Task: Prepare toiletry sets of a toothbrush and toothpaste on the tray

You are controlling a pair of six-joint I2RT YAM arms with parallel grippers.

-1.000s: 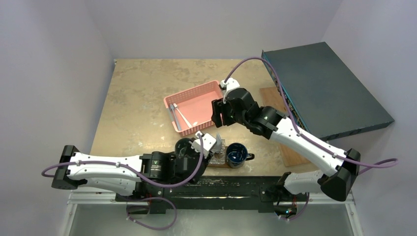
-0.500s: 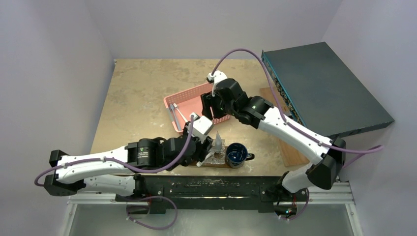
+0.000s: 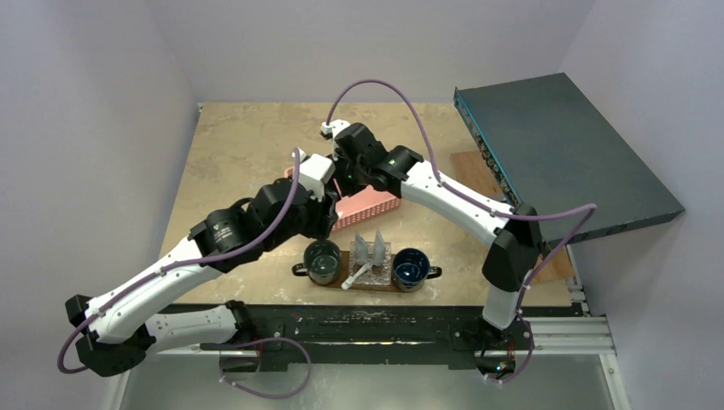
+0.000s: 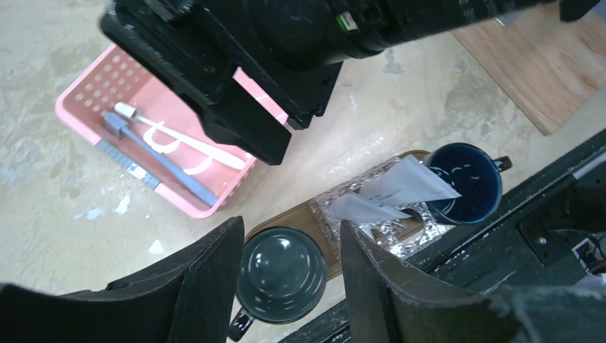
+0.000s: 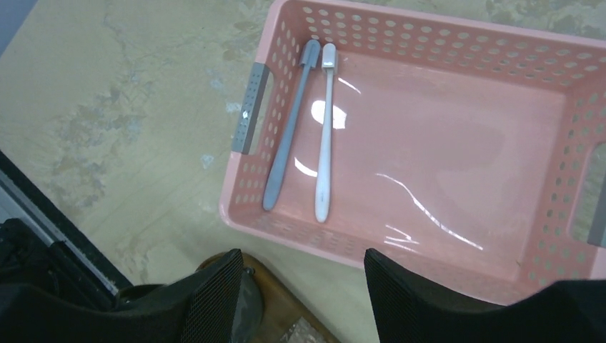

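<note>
Both arms have swung since a second ago. Your left arm [image 3: 171,265] has left the near edge and reached far over the pink basket [image 3: 369,206], and your right arm [image 3: 452,201] has crossed left to meet it there.

On the tan table [image 3: 248,145], the biggest thing is the dark slab [image 3: 563,145] at the far right, raised above a pale wooden board [image 3: 468,167]. From above, the two wrists cover most of the basket. The right wrist's black block also fills the top of the left wrist view and hides part of the basket.

Near the basket sits the dark brown tray [image 4: 284,217], with a grey-green mug [image 3: 322,260] at its left end and a blue mug [image 3: 411,268] at its right end. Between the mugs, two pale tubes [image 4: 404,184] sit on crinkled foil [image 4: 341,201], and one white toothbrush [image 3: 357,276] lies just beside them on the tray. Two more lie side by side at the basket's left end, a grey brush [image 5: 288,139] and a white brush [image 5: 325,136].

Your left gripper [image 4: 289,232] is about half open with nothing in it, above the grey-green mug. Your right gripper [image 5: 300,257] is likewise partly open and empty, above the basket's near wall.
</note>
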